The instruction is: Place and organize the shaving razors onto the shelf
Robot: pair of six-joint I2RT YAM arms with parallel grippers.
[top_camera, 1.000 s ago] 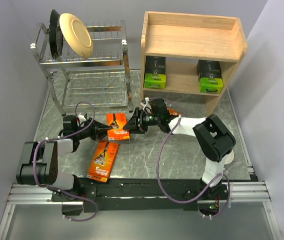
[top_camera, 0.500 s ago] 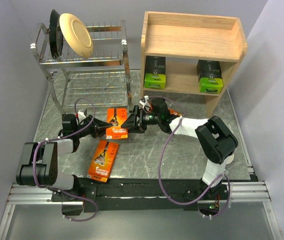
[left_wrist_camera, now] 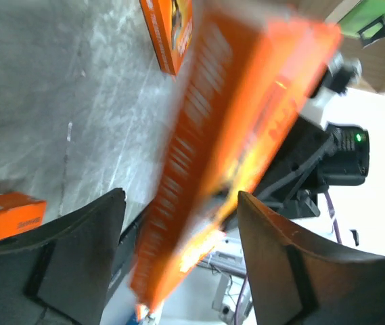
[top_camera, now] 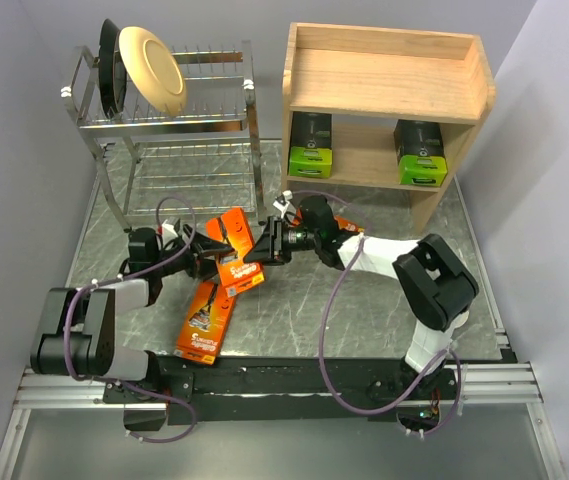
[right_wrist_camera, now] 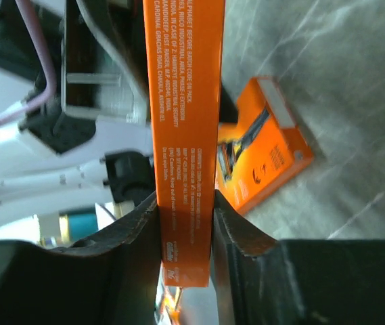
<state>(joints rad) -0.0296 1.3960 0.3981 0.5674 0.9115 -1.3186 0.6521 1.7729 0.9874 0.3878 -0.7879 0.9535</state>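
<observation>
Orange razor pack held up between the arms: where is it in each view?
Top external: orange pack left of centre, tilted.
Left wrist: orange pack blurred, diagonal through the centre.
Right wrist: orange pack edge-on, upright, centre.
Shared landmark: grey marbled table under it in all three.

Legible print stands only on the narrow side of the upright bright orange cardboard razor pack [right_wrist_camera: 182, 122]. In the right wrist view, lines of small white capitals run along its length. Fragments can be made out: "BEFORE", "CODE ON PACK", "INDUSTRIAL AREA PHASE", "INDIA". The rest is too fine to read.

In the left wrist view its lettering is blurred. The flat orange razor pack [top_camera: 207, 320] on the grey marbled worktop [top_camera: 364, 310] bears pale lettering, too small to read. So are the labels on the black lime-ended razor packs [top_camera: 311, 142].
</observation>
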